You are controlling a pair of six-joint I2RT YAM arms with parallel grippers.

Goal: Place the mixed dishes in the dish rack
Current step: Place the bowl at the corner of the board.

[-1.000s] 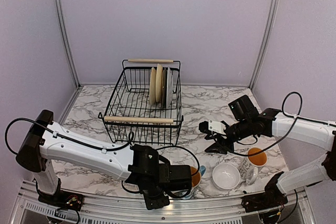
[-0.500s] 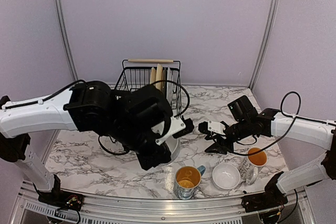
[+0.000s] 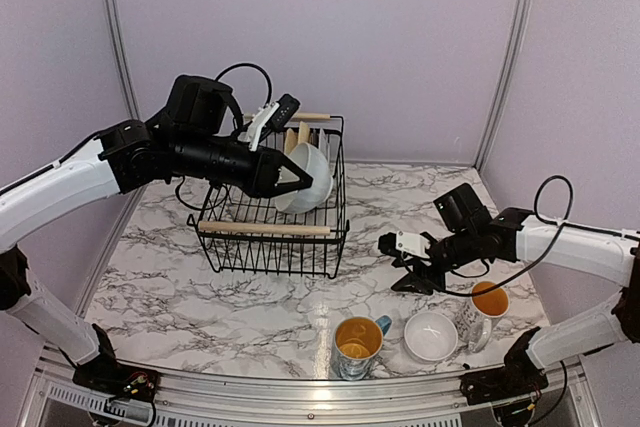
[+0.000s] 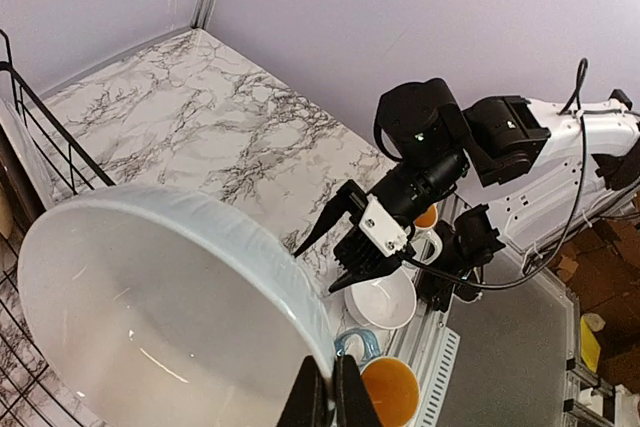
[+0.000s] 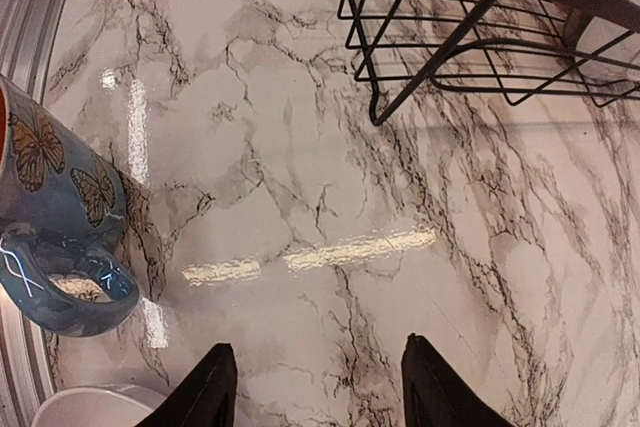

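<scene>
White bowl (image 3: 308, 175): pinched by its rim between the closed fingers of the left gripper (image 4: 322, 395), held tilted above the right half of the dish rack.
Dish rack (image 3: 270, 252): toward the table's far edge, left of centre; plates (image 3: 302, 137) stand upright at its far right end.
Right gripper (image 5: 315, 387): fingers spread, grasping nothing, above bare marble to the right of the rack.
Second bowl (image 3: 431, 335): upright by the near edge, between two mugs.
Blue mug (image 3: 358, 339): near edge, about centre.
Other mug (image 3: 488, 299): toward the right edge.
</scene>
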